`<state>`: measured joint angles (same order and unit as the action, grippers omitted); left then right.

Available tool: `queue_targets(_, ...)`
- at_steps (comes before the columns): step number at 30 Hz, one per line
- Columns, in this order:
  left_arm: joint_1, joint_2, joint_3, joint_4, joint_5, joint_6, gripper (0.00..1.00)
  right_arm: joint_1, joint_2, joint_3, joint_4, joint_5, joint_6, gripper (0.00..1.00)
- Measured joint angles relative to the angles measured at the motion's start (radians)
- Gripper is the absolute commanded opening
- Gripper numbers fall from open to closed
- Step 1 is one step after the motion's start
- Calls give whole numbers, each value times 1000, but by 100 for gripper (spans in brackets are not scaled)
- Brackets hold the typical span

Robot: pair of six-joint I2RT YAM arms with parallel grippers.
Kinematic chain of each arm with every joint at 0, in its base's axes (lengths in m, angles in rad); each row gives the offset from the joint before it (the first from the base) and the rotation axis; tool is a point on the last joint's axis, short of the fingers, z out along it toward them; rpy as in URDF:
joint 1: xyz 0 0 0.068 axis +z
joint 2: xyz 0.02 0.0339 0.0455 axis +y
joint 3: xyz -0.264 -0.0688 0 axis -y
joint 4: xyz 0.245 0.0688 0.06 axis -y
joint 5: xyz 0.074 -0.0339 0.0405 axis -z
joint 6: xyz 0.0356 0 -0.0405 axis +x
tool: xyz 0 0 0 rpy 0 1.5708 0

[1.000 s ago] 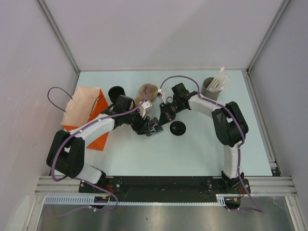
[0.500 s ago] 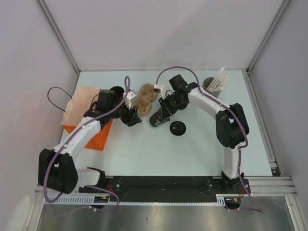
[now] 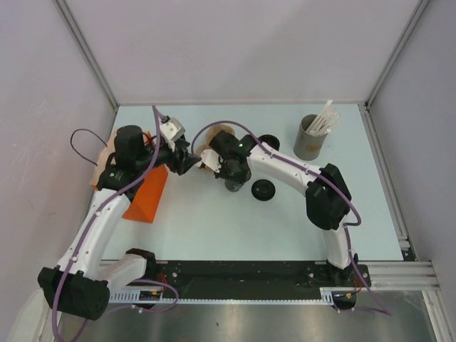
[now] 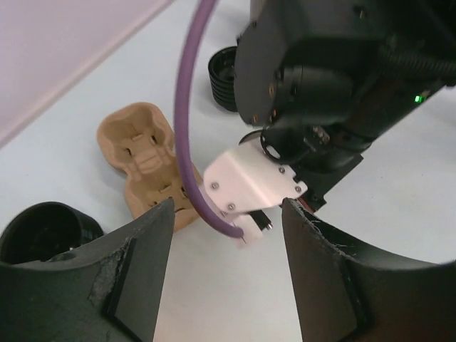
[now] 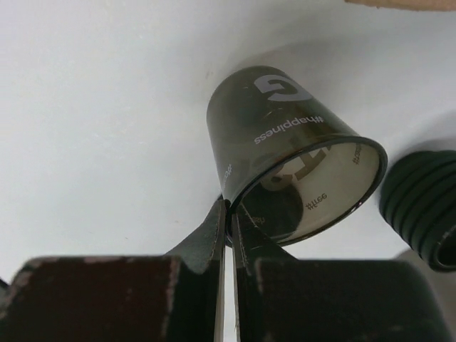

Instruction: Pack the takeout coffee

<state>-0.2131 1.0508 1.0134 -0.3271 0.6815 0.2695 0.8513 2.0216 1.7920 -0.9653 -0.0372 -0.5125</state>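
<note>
The right tool (image 5: 228, 214) pinches the thin rim of the coffee cup (image 5: 285, 135), which looks light and squashy, while the left tool (image 4: 228, 210) hangs wide and empty.

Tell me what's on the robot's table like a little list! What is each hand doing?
Right hand: shut, pinching the rim of the dark glossy tapered cup with white lettering
Cup's top: open, no lid on
Left hand: open, holding nothing
Round black lid: flat on the table, apart from the cup
Brown pulp cup carrier: on the table beyond both hands
Orange paper bag: left side, partly under the left arm
Grey cylinder of white sticks: upright, far right
</note>
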Motion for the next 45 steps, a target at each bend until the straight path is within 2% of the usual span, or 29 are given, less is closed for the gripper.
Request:
queue_targets(8, 47, -88, 3, -4, 5, -18, 67, 60, 16, -35, -32, 199, -43, 5)
queue_targets(20, 63, -111, -2, 3, 12, -44, 69, 100, 16, -44, -54, 243, -50, 18)
queue_targets(30, 66, -111, -21, 4, 23, -52, 70, 100, 15, 18, -61, 248, -66, 56)
queue_targets(35, 67, -111, -24, 6, 30, -53, 71, 89, -6, 67, -59, 246, -53, 62)
queue_targets(40, 68, -111, -32, 10, 30, -53, 71, 29, -118, 39, -8, 225, -6, 62)
queue_targets(41, 68, -111, -35, 10, 31, -53, 71, 20, -137, 2, 20, 214, 5, 63)
queue_targets(45, 70, -111, -40, 11, 32, -55, 71, -128, -426, -266, 154, 154, 61, 62)
